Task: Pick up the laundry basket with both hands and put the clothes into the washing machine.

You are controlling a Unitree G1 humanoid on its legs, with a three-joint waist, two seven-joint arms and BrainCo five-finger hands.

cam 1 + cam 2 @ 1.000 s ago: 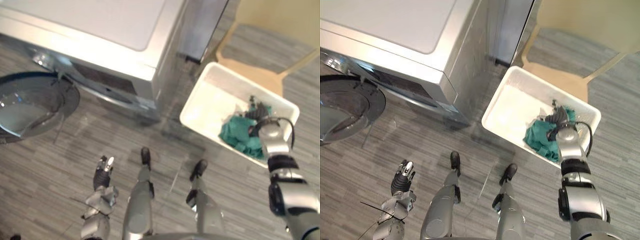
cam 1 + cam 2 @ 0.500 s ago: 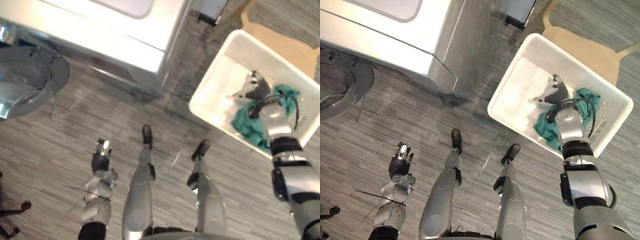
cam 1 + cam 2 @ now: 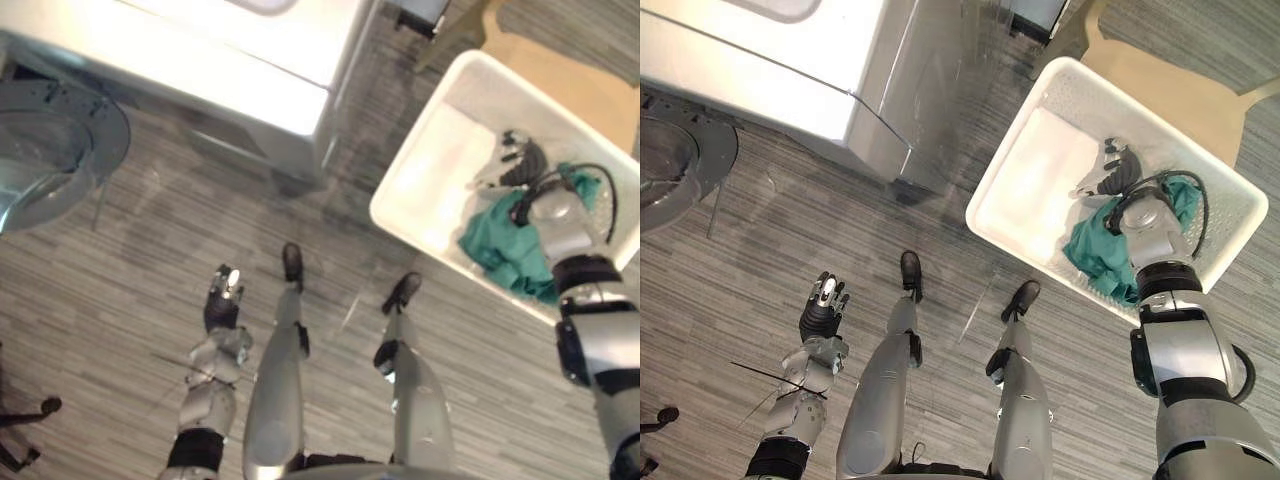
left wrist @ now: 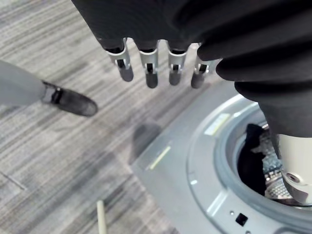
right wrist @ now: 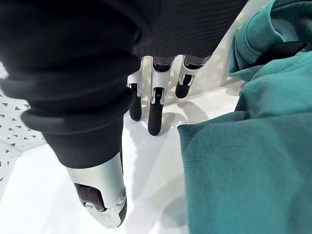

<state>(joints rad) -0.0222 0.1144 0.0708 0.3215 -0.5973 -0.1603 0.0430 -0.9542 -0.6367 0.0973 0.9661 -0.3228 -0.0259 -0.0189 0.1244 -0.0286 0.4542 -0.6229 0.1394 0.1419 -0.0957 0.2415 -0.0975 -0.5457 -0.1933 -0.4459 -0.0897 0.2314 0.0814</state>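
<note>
The washing machine [image 3: 760,60] stood at my left, the white laundry basket [image 3: 1035,180] lay on a chair just beside it, its long axis slanting far-left to near-right, teal clothes [image 3: 1095,255] at its near-right end, my right hand [image 3: 1122,172] inside beside them with fingers straight and empty, my left hand [image 3: 822,312] straight-fingered above the floor.

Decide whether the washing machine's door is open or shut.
Open. The round door hangs swung out from the washing machine; the drum is exposed.
</note>
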